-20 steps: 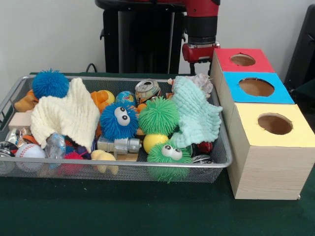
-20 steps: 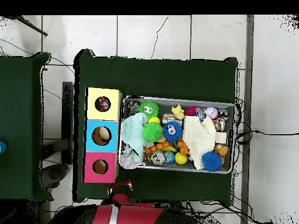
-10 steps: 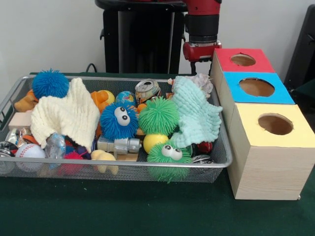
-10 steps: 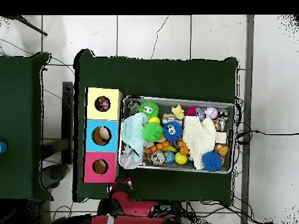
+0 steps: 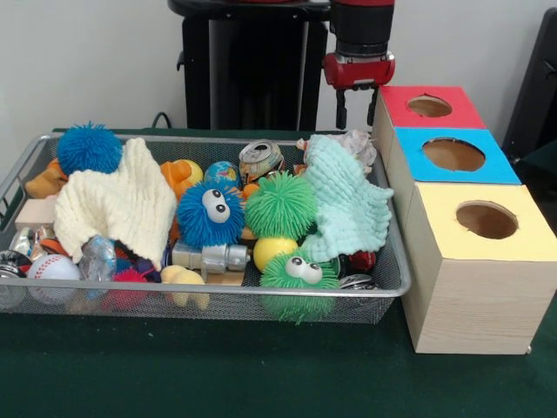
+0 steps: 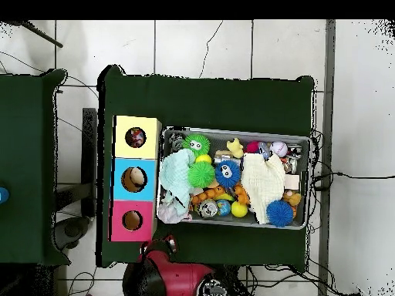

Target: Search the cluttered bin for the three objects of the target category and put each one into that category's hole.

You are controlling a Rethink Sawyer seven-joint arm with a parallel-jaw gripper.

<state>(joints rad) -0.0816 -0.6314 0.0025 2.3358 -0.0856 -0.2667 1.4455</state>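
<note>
Front view, left to right. A wire bin of mixed toys and cloths sits on the green table. At its left end lie a baseball, a plain blue ball and a cream cloth. Mid-bin — a blue ball with eyes, a green ball, a can by the far rim, and a green ball with eyes at the near rim. A mint cloth drapes the right end. Just beside the bin's right end stand three boxes: red, blue, yellow, each with a hole on top.

The gripper hangs beyond the bin's far right corner, next to the red box — its two fingers apart, nothing between them.

Step in hand, as judged: between picks, the arm drawn back from the bin. The target category is not stated; the spiky balls are likely candidates, all still in the bin. The overhead view shows something inside the yellow and blue holes.

Next move calls for travel over the bin, descent onto one uncovered item with the fingers spread, and care not to snag a cloth.
</note>
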